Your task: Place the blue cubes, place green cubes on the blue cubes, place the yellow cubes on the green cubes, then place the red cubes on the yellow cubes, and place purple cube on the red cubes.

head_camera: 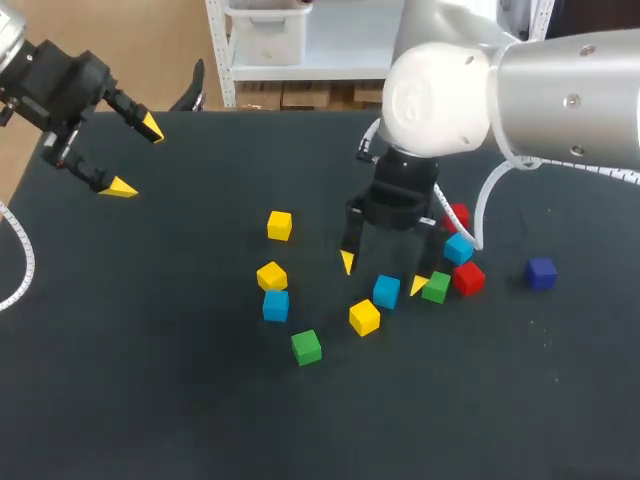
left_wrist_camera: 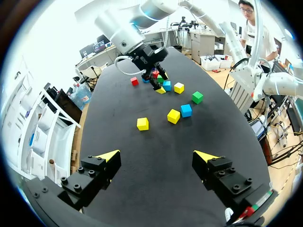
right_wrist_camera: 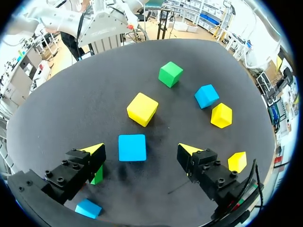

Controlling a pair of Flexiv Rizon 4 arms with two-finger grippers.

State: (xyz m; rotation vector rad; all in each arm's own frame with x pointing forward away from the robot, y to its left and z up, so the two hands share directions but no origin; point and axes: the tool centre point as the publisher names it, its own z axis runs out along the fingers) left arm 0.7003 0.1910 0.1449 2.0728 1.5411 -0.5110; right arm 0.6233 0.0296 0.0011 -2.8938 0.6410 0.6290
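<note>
Cubes in several colours lie on the black table (head_camera: 150, 400), most around its middle and toward its right edge. At the far left corner the left gripper (head_camera: 135, 157) hangs above the table, its yellow-tipped fingers spread wide with nothing between them. Toward the middle, a small yellow cube (head_camera: 279, 225) sits alone. Nearer the front edge a second yellow cube (head_camera: 271, 275) touches a light blue cube (head_camera: 276, 305), and a green cube (head_camera: 306, 347) lies just beyond them toward the front. A third yellow cube (head_camera: 364, 317) lies just beside the central light blue cube (head_camera: 386, 291), which stands between the fingers of the right gripper (head_camera: 383, 274). Those fingers are spread, one on each side of it, and the right wrist view shows a gap at both faces. Right of that gripper a second green cube (head_camera: 436, 287) sits close to a red cube (head_camera: 467, 278), with a third light blue cube (head_camera: 459, 248) just behind them. A second red cube (head_camera: 457, 215) lies farther back, partly hidden behind the right arm (head_camera: 520, 90). Well apart, near the right edge, a dark blue-violet cube (head_camera: 541, 272) sits alone
</note>
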